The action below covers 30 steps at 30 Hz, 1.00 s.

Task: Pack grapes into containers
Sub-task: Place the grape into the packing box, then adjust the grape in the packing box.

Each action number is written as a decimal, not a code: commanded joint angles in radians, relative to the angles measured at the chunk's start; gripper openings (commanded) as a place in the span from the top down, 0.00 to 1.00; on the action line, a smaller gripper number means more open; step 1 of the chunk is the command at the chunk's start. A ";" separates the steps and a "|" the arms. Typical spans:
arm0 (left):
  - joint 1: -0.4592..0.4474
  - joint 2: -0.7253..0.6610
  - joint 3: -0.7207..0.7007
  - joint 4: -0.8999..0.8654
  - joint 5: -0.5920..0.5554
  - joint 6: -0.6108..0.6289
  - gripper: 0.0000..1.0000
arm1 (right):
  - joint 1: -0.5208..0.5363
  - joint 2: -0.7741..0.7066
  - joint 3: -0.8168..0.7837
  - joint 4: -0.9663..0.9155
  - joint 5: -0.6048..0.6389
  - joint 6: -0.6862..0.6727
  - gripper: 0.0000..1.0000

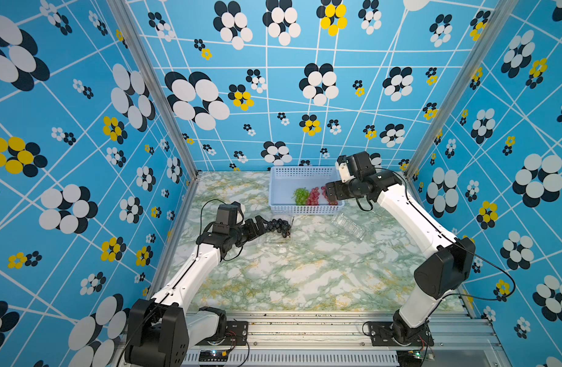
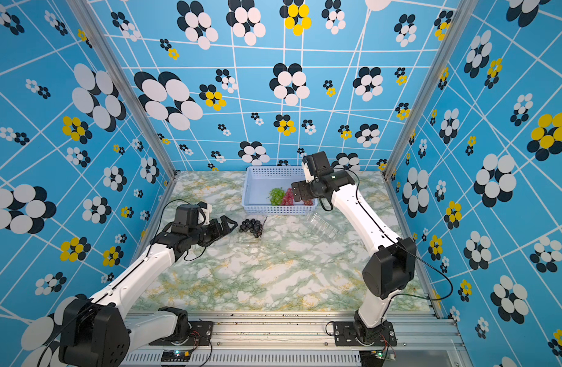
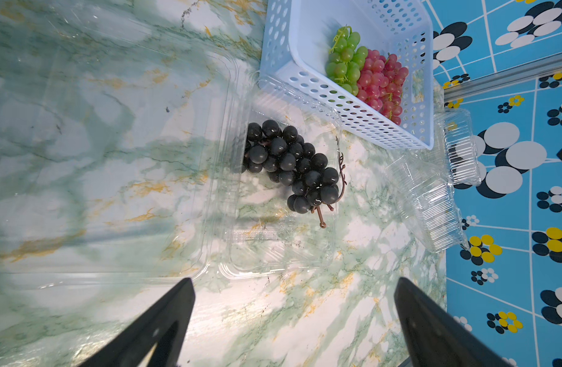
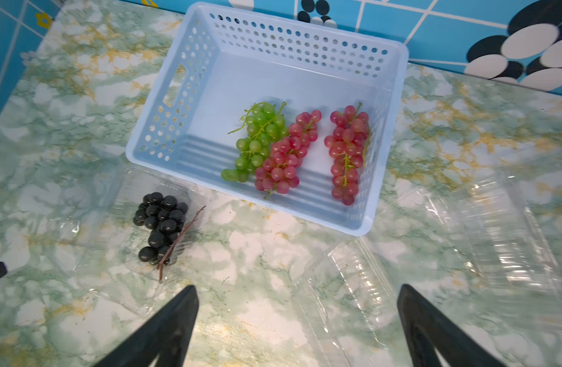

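Observation:
A dark purple-black bunch of grapes (image 1: 278, 226) (image 3: 292, 165) lies in the tray of an open clear container (image 3: 273, 254) whose lid (image 3: 114, 159) is spread flat beside it. My left gripper (image 1: 262, 226) (image 3: 294, 281) stands open just short of that container, with nothing between its fingers. The light-blue basket (image 1: 305, 209) (image 4: 292, 41) holds a green bunch (image 4: 257, 143) and two red-pink bunches (image 4: 286, 159) (image 4: 348, 152). My right gripper (image 1: 327, 193) (image 4: 297, 287) hovers open over the basket's right end and partly hides one red-pink bunch in both top views.
Two more clear containers (image 4: 346, 302) (image 4: 501, 238) lie on the marble table to the right of the basket's front, seen as one glassy heap (image 1: 351, 226) in a top view. Patterned walls close in the table's back and sides.

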 commanded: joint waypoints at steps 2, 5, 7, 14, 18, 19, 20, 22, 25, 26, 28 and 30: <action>0.000 0.010 0.043 -0.009 -0.030 0.010 0.00 | 0.050 -0.015 -0.183 0.198 -0.132 0.070 0.01; 0.005 0.006 0.043 -0.032 -0.049 0.015 0.00 | 0.106 -0.004 -0.256 0.272 -0.185 0.111 0.01; 0.024 0.004 0.038 -0.040 -0.040 0.010 0.00 | 0.152 0.011 -0.283 0.317 -0.198 0.135 0.01; 0.111 -0.052 0.000 -0.065 0.000 -0.008 0.01 | 0.273 0.111 -0.271 0.418 -0.254 0.249 0.01; 0.137 -0.078 -0.010 -0.088 0.009 0.004 0.01 | 0.298 0.173 -0.233 0.432 -0.275 0.285 0.01; 0.142 -0.083 -0.015 -0.088 0.012 0.005 0.01 | 0.304 0.183 -0.225 0.439 -0.281 0.290 0.01; 0.143 -0.086 -0.018 -0.089 0.015 0.006 0.00 | 0.309 0.193 -0.218 0.441 -0.284 0.293 0.01; 0.146 -0.090 -0.023 -0.090 0.016 0.010 0.01 | 0.318 0.209 -0.202 0.441 -0.284 0.296 0.01; 0.148 -0.090 -0.024 -0.092 0.022 0.017 0.00 | 0.324 0.229 -0.179 0.442 -0.290 0.308 0.01; 0.149 -0.089 -0.024 -0.089 0.024 0.017 0.00 | 0.326 0.238 -0.172 0.442 -0.293 0.313 0.01; 0.153 -0.090 -0.024 -0.087 0.029 0.020 0.00 | 0.330 0.255 -0.157 0.441 -0.298 0.316 0.01; 0.155 -0.091 -0.023 -0.085 0.034 0.021 0.01 | 0.336 0.271 -0.142 0.437 -0.297 0.317 0.01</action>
